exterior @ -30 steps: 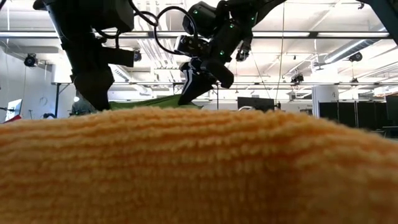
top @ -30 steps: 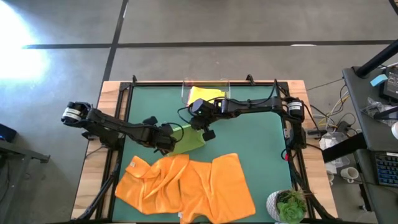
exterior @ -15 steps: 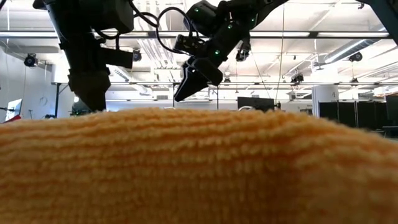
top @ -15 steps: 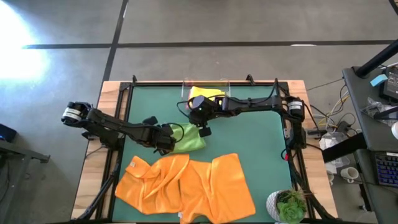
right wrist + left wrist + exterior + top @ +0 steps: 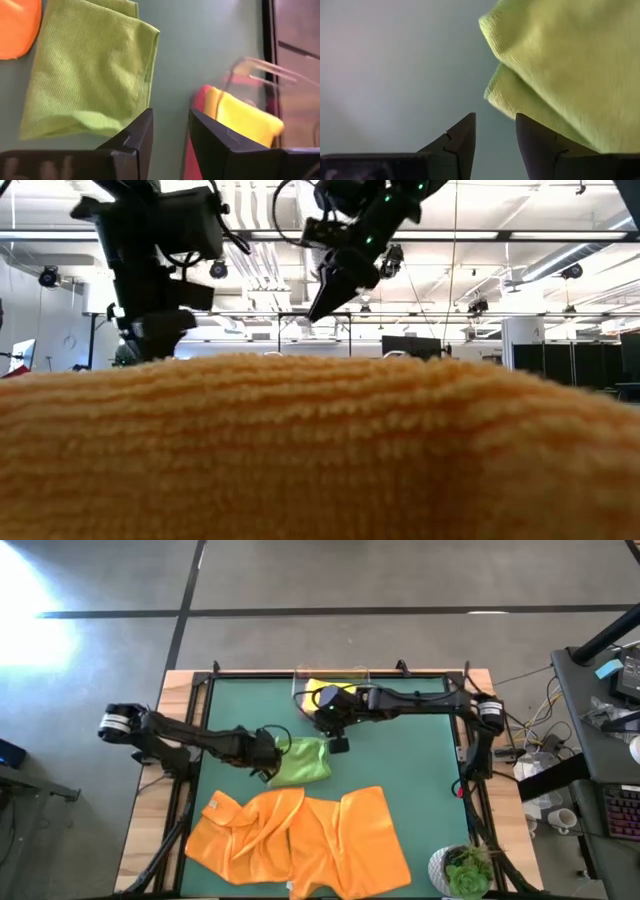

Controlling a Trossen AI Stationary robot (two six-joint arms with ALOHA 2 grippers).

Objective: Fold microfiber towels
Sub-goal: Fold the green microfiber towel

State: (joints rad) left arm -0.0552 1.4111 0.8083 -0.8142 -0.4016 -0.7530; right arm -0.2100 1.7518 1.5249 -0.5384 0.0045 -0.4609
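flanking the folded green towel [image 5: 302, 761], left gripper [image 5: 268, 752] at nine o'clock, right gripper [image 5: 338, 740] at two, jaws apart, empty; orange towels [image 5: 300, 840] likely next.

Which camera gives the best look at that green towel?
The right wrist view: the folded green towel lies whole. The high view shows it small, the left wrist view only a corner, and the low view hides it.
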